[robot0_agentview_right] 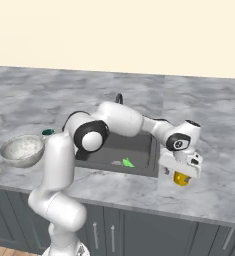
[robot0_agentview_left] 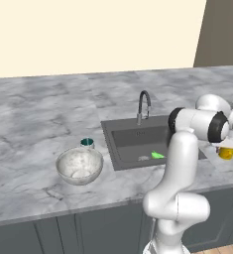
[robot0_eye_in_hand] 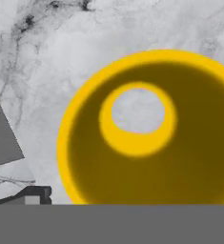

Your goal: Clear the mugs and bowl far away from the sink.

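Directly beneath the wide-open gripper [robot0_agentview_right: 181,176] stands the yellow mug [robot0_agentview_right: 181,178].

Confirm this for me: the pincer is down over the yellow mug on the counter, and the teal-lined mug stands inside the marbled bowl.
One thing is wrong. The teal-lined mug stands on the counter just behind the marbled bowl, not inside it; the left base view shows this. The rest holds: the pincer is down over the yellow mug on the counter.
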Available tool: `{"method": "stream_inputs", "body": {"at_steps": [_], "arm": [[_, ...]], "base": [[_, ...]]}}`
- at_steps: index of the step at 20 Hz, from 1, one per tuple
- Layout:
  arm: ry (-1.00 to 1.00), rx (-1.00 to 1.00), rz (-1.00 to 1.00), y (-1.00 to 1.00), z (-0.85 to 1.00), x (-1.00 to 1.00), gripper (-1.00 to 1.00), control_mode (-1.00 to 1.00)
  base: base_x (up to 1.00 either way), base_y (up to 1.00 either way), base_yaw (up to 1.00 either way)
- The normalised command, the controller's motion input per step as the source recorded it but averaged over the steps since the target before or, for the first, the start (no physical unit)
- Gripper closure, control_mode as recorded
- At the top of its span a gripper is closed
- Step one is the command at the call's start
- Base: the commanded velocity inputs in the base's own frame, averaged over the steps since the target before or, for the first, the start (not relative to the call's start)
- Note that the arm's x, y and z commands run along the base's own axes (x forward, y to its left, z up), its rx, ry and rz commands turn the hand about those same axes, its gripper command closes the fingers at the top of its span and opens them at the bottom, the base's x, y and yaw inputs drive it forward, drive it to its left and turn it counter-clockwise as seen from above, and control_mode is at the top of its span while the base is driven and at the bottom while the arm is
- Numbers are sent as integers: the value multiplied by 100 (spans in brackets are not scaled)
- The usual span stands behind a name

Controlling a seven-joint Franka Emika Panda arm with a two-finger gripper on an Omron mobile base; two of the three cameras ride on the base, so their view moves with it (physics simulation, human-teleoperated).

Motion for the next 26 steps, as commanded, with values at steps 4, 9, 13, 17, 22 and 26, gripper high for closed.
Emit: {"method": "stream_inputs", "body": {"at_steps": [4,9,13,17,22,26], "arm": [[-1,0,-7,-8,-3,-4,-100,-100],[-4,0,-2,23,-6,-51,-100,-100],[0,0,0,0,-26,0,-100,-100],[-1,0,0,0,-21,3,100,-100],[-4,0,0,0,-1,0,100,-100],[-1,0,0,0,-9,0,100,-100]], "base": [[0,0,0],[0,0,0],[0,0,0],[0,0,0],[0,0,0],[0,0,0]]}}
